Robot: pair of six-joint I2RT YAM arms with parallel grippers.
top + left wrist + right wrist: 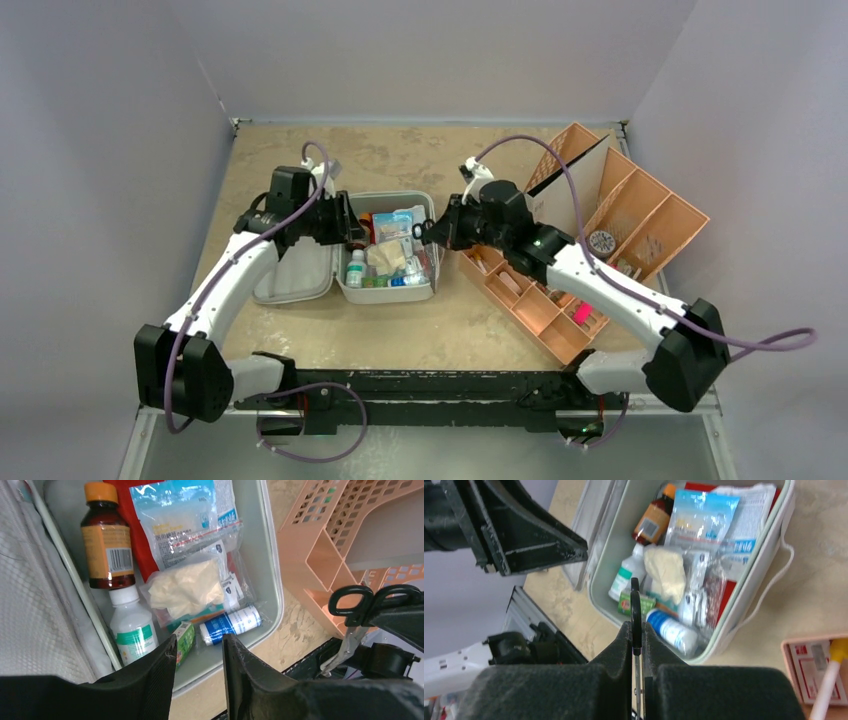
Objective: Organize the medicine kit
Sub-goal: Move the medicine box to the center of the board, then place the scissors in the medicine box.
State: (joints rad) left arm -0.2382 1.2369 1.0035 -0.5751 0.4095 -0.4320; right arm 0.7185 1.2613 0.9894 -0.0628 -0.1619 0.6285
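The medicine kit [388, 295] lies open, packed with bottles [355, 270] and packets [392, 226]. The left gripper [355, 232] is at its left edge, the right gripper [428, 230] at its right.

The left arm [235, 275] and right arm [600, 285] share white shells on the long links and blocky black joint housings, the largest at seven and five o'clock. A purple cable [765, 345] loops along each. The left claw [200, 647] and right claw [636, 627] have matte black wedge fingers, edges scuffed pale.
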